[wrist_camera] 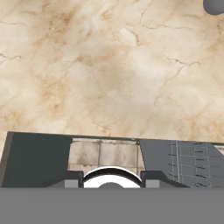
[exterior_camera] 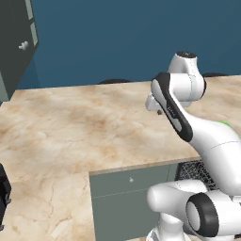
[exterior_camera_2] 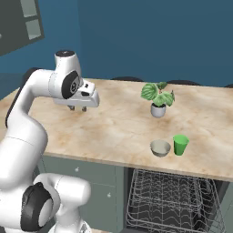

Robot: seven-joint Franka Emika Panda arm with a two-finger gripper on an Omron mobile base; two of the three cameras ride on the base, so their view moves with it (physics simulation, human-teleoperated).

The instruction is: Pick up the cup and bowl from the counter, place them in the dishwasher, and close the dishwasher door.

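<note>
While the arm is hanging high over the tabletop, the pincer is pointing down at bare stone with nothing between its fingers. Its two little tips are standing a bit apart, about half open, and holding nothing.

Over in the right base view, the cup is sitting near the front edge of the tabletop, at about 4 o'clock from the pincer and well apart from it. It is bright green and standing upright. The bowl is sitting just beside the cup, at the cup's 9 o'clock. I cannot tell if the two are touching. A plant pot with green leaves is standing farther back, at about 12 o'clock from the bowl.

Under the cup and bowl, the dishwasher is standing open, and its silver-grey wire rack is showing. I cannot see the dishwasher door clearly.

I think the job is only beginning, since both things are sitting on the tabletop. The step now looks like going over to grab one of them. To do it well, the arm should be swinging toward 4 o'clock and staying high, so it is not bumping the plant. The pincer should be opening wider before dropping down. It should be coming straight down over one thing, so it is not knocking the other one off the edge.
</note>
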